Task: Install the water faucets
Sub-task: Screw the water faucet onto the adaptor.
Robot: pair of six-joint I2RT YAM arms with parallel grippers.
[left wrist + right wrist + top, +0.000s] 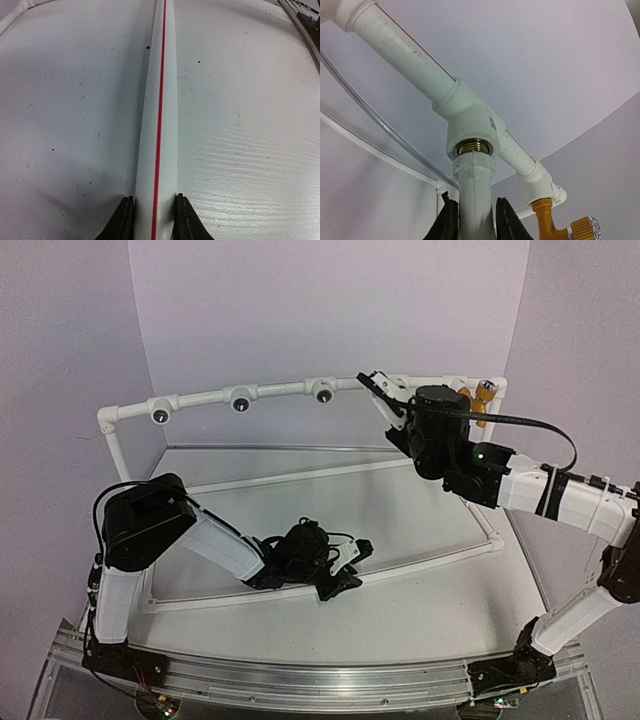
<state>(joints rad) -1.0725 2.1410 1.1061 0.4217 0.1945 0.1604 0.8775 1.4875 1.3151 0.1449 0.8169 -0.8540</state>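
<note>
In the right wrist view my right gripper point(474, 207) is shut on the white water faucet point(475, 185). The faucet's brass thread sits partly inside the socket of a white tee fitting point(470, 125) on the raised pipe. The yellow-orange water faucet point(544, 220) hangs from the end fitting to the right, also seen from above point(483, 398). My right gripper point(385, 395) is up at the back rail. My left gripper point(154, 200) is shut on a white pipe with a red stripe point(159, 100) lying on the table, low at the front point(350, 565).
The white pipe frame point(270, 390) curves along the back, with three dark round sockets point(241, 403) to the left of my right gripper. Its lower pipes point(430, 562) lie on the white table. Lilac walls close in behind and on both sides.
</note>
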